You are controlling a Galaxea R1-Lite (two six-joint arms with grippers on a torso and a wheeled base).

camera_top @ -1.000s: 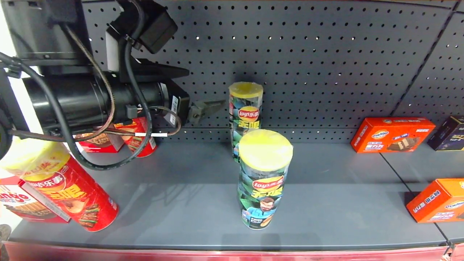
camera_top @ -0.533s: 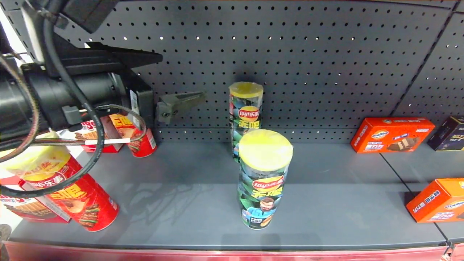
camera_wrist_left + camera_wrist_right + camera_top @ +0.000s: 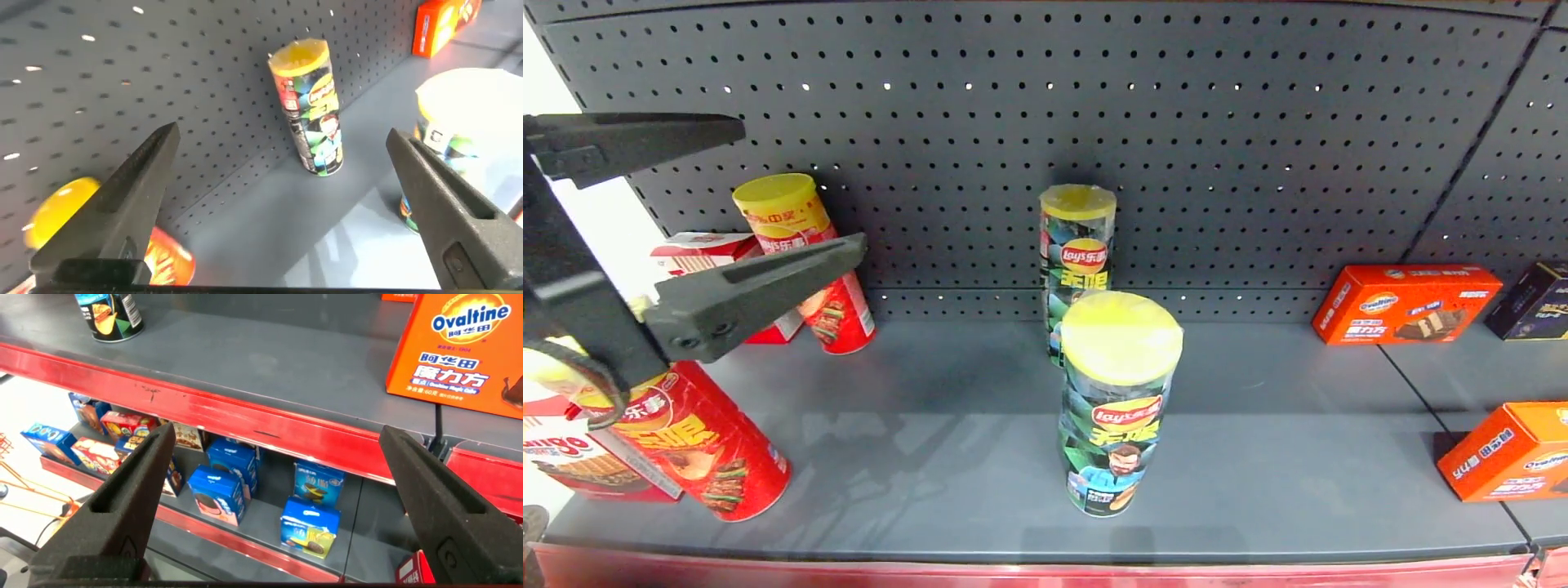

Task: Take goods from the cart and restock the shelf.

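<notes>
A dark grey metal shelf with a perforated back wall and a red front edge carries two tall green chip cans. Both stand upright and have green-and-black picture wrappers and yellow lids. The front can stands about midway along the shelf, nearer the front edge. The back can stands behind it, close to the back wall and slightly toward the left edge. The two stand apart.

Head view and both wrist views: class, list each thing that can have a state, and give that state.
left gripper: open, empty.
right gripper: open, empty.
front green can: upright, lid on.
rear green can: upright, lid on.
rear red can: standing, lid on.
orange box: lying flat, closed.
</notes>
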